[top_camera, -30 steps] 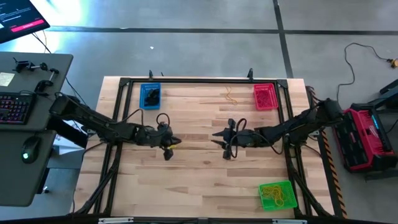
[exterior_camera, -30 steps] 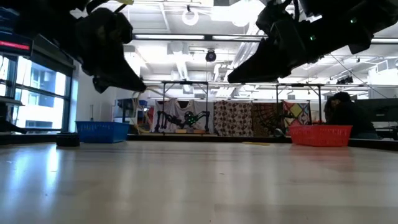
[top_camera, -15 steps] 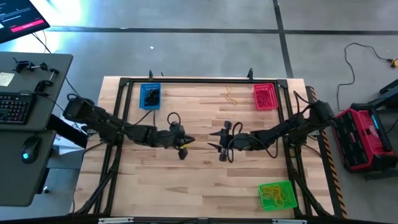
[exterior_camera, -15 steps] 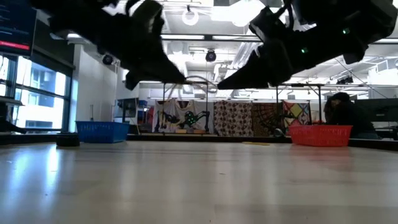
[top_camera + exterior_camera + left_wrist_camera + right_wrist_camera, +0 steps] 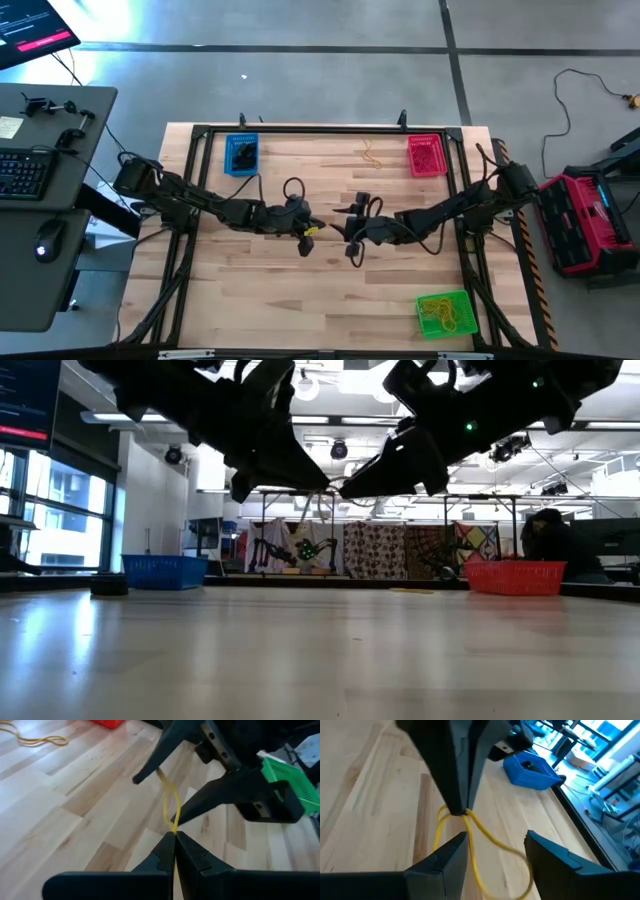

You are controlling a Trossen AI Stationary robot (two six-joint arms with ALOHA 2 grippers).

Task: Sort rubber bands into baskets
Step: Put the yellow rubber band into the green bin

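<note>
My left gripper (image 5: 312,229) is shut on a yellow rubber band (image 5: 176,804) above the middle of the table. My right gripper (image 5: 345,228) faces it, open, with its fingers on either side of the band's free loop (image 5: 492,841); I cannot tell whether they touch it. The blue basket (image 5: 242,155) stands at the far left, the red basket (image 5: 427,156) at the far right and the green basket (image 5: 444,313), holding yellow bands, at the near right. More yellow bands (image 5: 372,153) lie on the table beside the red basket. My left gripper pinches one end of the yellow band (image 5: 174,831) between its two fingertips. The fingers come nearly level from the table's left. The band is lifted clear of the table, and its free loop (image 5: 470,865) reaches toward my right gripper and sags slack.
A black metal frame (image 5: 320,130) runs around the table's edges. The wooden tabletop (image 5: 300,300) lies below both grippers. A desk with a keyboard (image 5: 25,175) stands left of the table, and a red and black case (image 5: 590,215) lies on the floor to the right.
My left gripper has carried the yellow band toward the table's right, staying shut and clear of the table. My right gripper has moved toward the table's left, staying open, until its fingers stand around the band's free loop.
</note>
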